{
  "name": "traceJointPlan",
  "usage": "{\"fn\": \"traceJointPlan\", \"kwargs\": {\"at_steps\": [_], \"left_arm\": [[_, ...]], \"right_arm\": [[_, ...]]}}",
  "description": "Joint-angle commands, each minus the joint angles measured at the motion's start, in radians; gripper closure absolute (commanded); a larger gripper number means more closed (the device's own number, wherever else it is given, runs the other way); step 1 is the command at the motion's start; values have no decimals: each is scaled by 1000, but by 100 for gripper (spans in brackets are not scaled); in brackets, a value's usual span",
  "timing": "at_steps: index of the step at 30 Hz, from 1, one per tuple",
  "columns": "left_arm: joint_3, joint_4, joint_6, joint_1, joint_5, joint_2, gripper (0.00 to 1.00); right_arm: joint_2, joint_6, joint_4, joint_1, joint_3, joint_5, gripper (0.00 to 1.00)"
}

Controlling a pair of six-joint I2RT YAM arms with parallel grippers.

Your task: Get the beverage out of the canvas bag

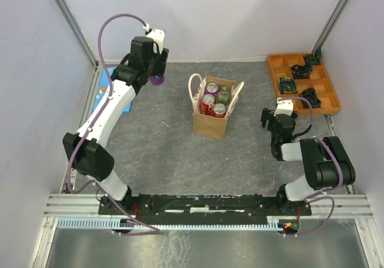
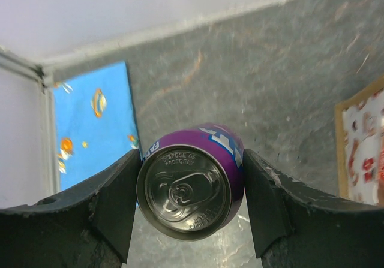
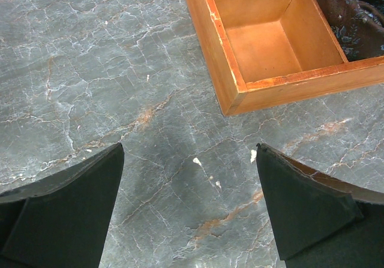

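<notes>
At the far-left back of the table [image 1: 162, 154], the left gripper [image 2: 192, 184] holds a purple can [image 1: 157, 80], jaws about half spread and pressed on both sides of its body, lid facing the wrist camera, so the long axis runs down along the fingers and looks tipped far from upright; can is clear of the canvas bag [image 1: 210, 124], which stands mid-table well apart to the right, four more cans [image 1: 219, 108] upright inside; next move is likely a set-down, straight below is bare grey marbled surface, flat and hard, blue sheet [image 2: 90, 130] just beside to the left, back wall near, room enough; right gripper [image 3: 189, 178] hovers spread wide with nothing in it, near the orange tray [image 3: 222, 70], nearer the bag than the left one
</notes>
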Motion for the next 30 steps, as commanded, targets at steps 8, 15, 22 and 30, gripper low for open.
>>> {"fn": "traceJointPlan", "kwargs": {"at_steps": [8, 15, 22, 30], "left_arm": [[-358, 415, -128, 7, 123, -10, 97], [-353, 443, -78, -40, 109, 73, 97], [-233, 354, -47, -76, 100, 220, 97], [-177, 283, -11, -111, 14, 310, 94]], "right_arm": [[-12, 6, 31, -3, 17, 5, 1], [-12, 7, 32, -4, 18, 5, 1], [-12, 6, 32, -3, 17, 5, 1], [-13, 7, 32, -3, 17, 5, 1]]}}
